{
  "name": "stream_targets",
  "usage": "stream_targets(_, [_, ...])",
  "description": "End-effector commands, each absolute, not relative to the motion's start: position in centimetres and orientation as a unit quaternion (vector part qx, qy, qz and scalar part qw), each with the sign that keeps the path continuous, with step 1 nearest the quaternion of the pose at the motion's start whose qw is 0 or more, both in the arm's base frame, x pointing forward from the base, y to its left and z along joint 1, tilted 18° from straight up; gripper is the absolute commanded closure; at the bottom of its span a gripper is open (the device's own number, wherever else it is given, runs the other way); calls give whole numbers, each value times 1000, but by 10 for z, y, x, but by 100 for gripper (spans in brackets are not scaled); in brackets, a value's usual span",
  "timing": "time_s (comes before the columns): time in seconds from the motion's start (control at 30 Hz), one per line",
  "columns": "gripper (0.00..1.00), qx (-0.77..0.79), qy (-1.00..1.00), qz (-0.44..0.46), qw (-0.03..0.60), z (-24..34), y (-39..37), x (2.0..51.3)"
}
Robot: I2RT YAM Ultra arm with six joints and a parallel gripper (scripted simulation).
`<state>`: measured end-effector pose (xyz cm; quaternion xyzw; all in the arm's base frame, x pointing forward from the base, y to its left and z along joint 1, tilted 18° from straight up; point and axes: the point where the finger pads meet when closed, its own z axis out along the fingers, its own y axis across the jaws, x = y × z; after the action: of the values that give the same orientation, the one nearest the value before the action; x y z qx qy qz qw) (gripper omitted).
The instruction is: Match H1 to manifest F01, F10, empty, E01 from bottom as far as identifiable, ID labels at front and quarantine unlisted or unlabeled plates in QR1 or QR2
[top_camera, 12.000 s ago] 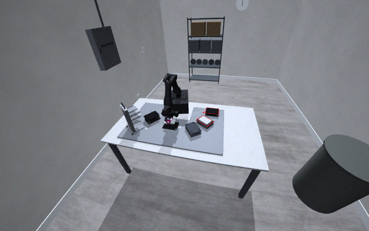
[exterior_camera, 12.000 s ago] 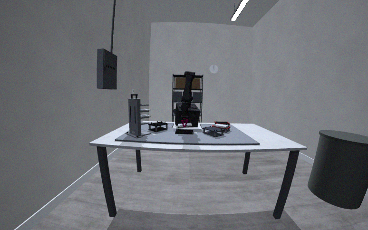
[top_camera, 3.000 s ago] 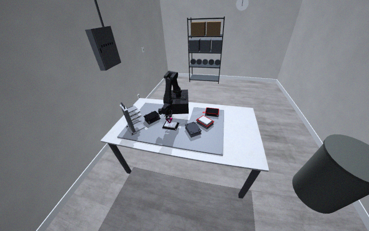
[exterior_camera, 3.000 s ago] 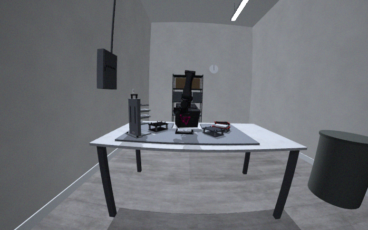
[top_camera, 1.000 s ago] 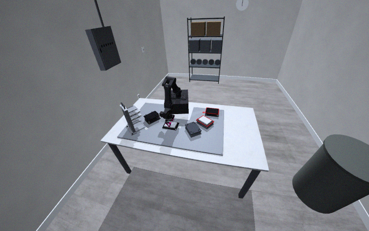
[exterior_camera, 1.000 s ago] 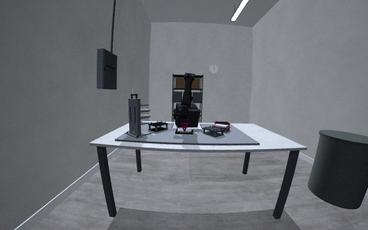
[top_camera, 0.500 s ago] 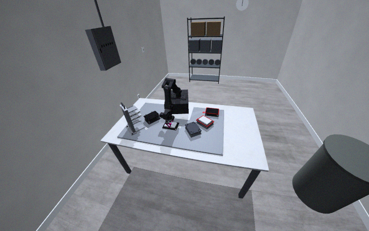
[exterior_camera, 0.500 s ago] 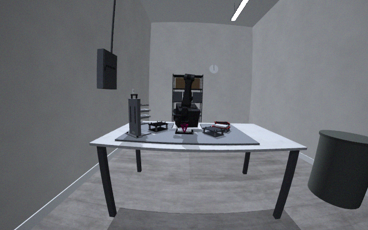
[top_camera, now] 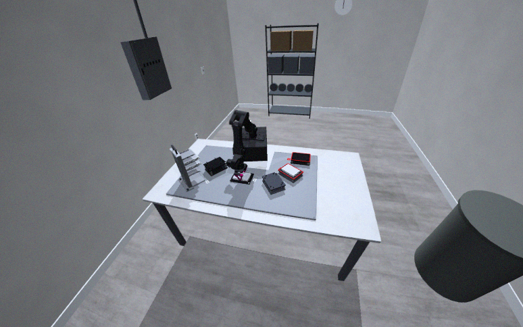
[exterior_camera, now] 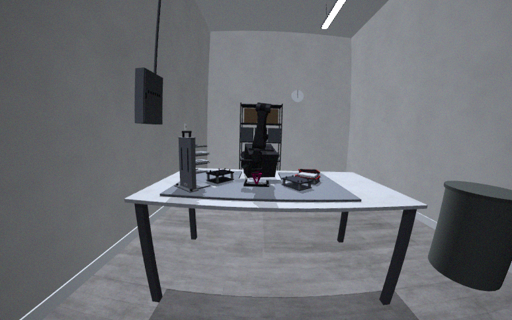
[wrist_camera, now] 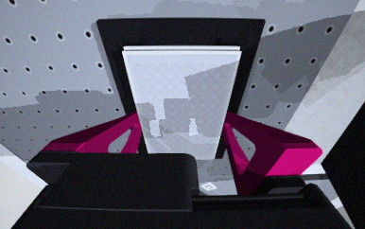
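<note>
Magenta jaws seemingly gripping plate [wrist_camera: 182,95].
</note>
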<state>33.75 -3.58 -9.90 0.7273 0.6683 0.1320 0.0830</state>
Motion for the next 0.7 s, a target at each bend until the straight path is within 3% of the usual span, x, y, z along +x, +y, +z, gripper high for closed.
stream_targets(0.0, [14,727,668,132,88,-97,-37,339])
stream_targets(0.67, [14,727,668,132,88,-83,-38,335])
